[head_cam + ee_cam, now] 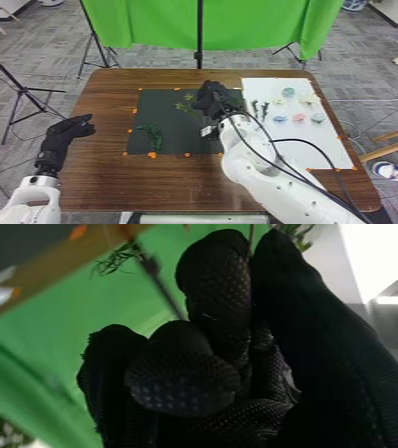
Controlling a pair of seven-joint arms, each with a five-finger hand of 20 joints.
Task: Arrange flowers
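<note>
In the head view my right hand (210, 99) is over the upper right part of the dark mat (178, 140), shut on a green sprig (187, 108) whose leaves stick out to its left. The right wrist view has the glove (213, 309) with its fingers curled together, a thin stem between their tips and green leaves (298, 233) beyond. Another green sprig (153, 137) lies on the mat's left part. My left hand (71, 131) is nearly shut and empty, left of the mat. Pale, blue and pink flowers (298, 118) lie on the white board (311, 150).
Two small green stems (260, 109) lie on the board's left side, close to my right forearm. Orange bits (152, 155) mark the mat's edges. The brown table (98, 175) is bordered by stands and a green cloth (151, 25) behind it.
</note>
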